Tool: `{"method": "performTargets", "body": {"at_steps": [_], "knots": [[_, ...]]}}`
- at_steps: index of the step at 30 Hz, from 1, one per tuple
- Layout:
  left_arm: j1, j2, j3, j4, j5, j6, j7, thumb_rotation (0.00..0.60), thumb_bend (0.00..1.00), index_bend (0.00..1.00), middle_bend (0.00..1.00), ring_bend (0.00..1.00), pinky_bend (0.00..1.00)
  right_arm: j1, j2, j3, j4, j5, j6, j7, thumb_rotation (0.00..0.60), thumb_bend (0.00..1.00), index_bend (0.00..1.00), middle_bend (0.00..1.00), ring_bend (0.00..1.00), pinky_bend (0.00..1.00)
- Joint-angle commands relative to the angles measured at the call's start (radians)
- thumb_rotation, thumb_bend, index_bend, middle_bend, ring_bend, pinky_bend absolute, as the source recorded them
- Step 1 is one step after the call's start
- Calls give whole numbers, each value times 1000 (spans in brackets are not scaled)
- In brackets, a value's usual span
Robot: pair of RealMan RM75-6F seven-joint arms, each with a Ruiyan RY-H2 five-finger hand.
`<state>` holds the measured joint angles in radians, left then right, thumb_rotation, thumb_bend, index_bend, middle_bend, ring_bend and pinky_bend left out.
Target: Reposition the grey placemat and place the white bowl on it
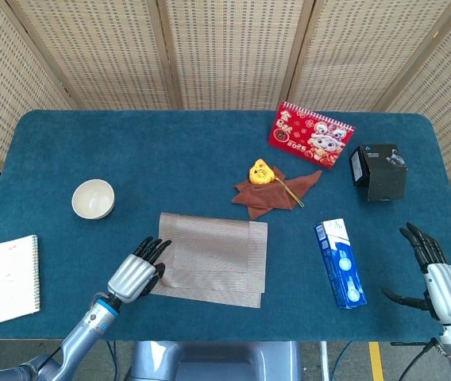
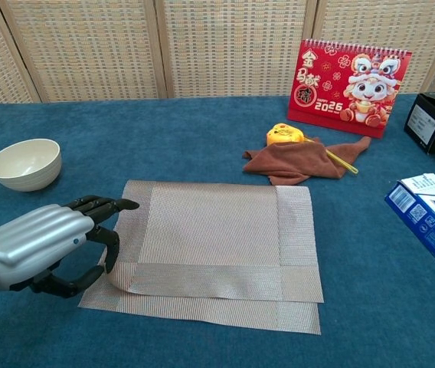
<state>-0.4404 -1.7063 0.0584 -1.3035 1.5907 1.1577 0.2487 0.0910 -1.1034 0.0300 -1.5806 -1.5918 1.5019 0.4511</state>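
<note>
One folded grey placemat (image 1: 212,259) lies lengthwise left-to-right across the table (image 1: 170,159).

A: We see open blue tabletop (image 1: 186,155) between the white round bowl (image 1: 93,198) and the grey woven placemat (image 1: 213,255).

B: We note the brown crumpled cloth (image 1: 271,193) with the yellow toy (image 1: 260,171) just beyond the mat's far right corner, and the blue-and-white carton (image 1: 339,262) to its right.

One grey placemat (image 1: 213,258), white bowl (image 1: 93,198), calendar (image 1: 310,134), brown cloth (image 1: 273,193), notebook (image 1: 8,279), black box (image 1: 378,171), blue carton (image 1: 340,263)
</note>
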Motion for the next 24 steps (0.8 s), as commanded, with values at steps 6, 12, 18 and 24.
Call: {"method": "performTargets", "body": {"at_steps": [6, 12, 18, 24], "knots": [[-23, 50, -43, -79, -15, 3, 29, 600, 532, 551, 0, 0, 0, -1, 3, 1, 0, 0, 5, 9, 600, 80, 14, 0, 0, 0], [-54, 92, -108, -147, -62, -17, 44, 600, 530, 552, 0, 0, 0, 0, 3, -1, 0, -1, 0, 9, 600, 79, 13, 0, 0, 0], [-97, 107, -185, -192, -115, -40, 84, 600, 530, 552, 0, 0, 0, 5, 0, -1, 7, 10, -15, 11, 600, 78, 13, 0, 0, 0], [-160, 108, -279, -210, -214, -99, 121, 600, 530, 557, 0, 0, 0, 8, 3, 13, 22, 44, -31, 36, 600, 77, 14, 0, 0, 0]]}}
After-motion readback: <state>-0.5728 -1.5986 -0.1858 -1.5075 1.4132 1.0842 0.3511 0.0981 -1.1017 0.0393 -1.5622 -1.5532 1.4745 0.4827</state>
